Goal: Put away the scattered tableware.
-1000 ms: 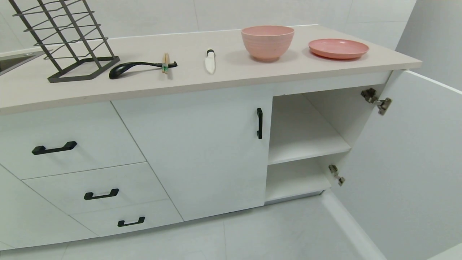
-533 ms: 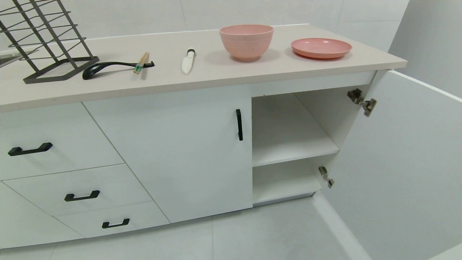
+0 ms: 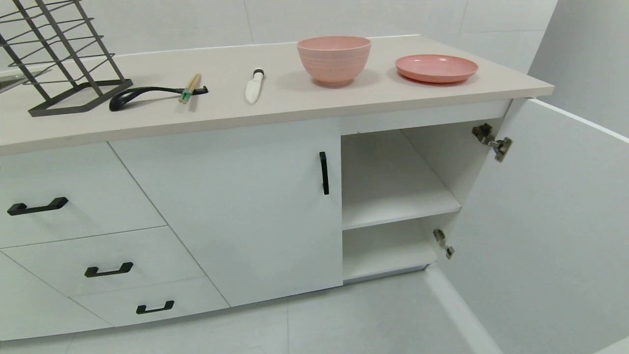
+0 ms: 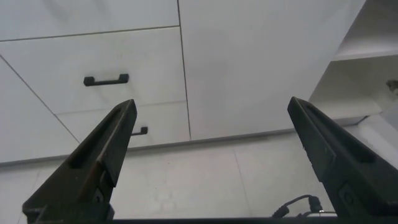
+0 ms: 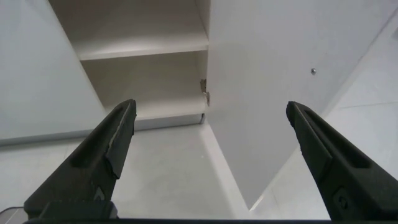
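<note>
On the beige counter (image 3: 304, 105) stand a pink bowl (image 3: 333, 59) and, to its right, a pink plate (image 3: 436, 68). Left of the bowl lie a white knife with a black handle end (image 3: 254, 87), a pair of wooden chopsticks (image 3: 189, 88) and a black ladle (image 3: 147, 94). My left gripper (image 4: 211, 115) hangs open low in front of the lower drawers (image 4: 106, 79). My right gripper (image 5: 208, 115) is open too, low before the open cabinet's bottom shelf (image 5: 155, 106). Neither holds anything.
A black wire rack (image 3: 59, 54) stands at the counter's left end. The right cabinet door (image 3: 540, 221) is swung wide open, showing two bare shelves (image 3: 393, 206). The left door with its black handle (image 3: 324, 172) is closed. Three drawers (image 3: 73, 236) sit at the left.
The whole head view has shifted, so the camera moved right and slightly up; the counter things keep their places relative to each other.
</note>
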Robot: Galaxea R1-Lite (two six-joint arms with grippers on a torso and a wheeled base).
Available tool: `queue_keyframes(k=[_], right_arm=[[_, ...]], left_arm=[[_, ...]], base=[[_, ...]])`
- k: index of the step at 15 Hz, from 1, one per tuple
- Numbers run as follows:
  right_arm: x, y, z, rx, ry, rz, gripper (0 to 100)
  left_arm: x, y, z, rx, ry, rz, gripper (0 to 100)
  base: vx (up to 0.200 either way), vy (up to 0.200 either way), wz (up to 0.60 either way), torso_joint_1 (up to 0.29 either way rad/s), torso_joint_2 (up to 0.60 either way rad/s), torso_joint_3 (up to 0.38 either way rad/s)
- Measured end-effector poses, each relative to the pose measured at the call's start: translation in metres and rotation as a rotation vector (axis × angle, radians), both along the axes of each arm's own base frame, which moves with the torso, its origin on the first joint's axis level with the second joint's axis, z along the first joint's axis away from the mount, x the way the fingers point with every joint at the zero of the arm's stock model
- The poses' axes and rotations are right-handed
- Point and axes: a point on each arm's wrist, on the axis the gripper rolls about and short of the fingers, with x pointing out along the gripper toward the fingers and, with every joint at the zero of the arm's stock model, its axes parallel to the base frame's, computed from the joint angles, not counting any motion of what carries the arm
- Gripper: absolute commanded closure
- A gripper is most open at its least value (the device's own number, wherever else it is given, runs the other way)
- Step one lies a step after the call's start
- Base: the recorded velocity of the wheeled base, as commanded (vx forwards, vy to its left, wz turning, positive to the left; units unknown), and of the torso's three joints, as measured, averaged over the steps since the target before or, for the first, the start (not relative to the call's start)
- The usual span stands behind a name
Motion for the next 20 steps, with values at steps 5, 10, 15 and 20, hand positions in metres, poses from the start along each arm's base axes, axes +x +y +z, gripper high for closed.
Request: queue_keyframes(k=[5,10,15,20], right_arm=[[0.0000,0.0000,0.0000,0.000,0.000,0.000,0],[0.0000,0.0000,0.0000,0.000,0.000,0.000,0],[0.0000,0.0000,0.0000,0.000,0.000,0.000,0],[0.0000,0.0000,0.0000,0.000,0.000,0.000,0]], left_arm=[[0.0000,0.0002,0.0001,-0.010,-0.001,0.009,0],[0.0000,0.0002,0.0001,-0.013,-0.001,0.009,0],[0.0000,0.0002,0.0001,-0.015,-0.001,0.008,0],[0.0000,0.0002,0.0002,-0.024,-0.002,0.007,0]], base=[[0.120,0.000,0.00,0.005,0.00,0.001],[0.000,0.000,0.00,0.000,0.00,0.000],[0.000,0.000,0.00,0.003,-0.01,-0.008],[0.000,0.000,0.00,0.112,-0.35,-0.244]])
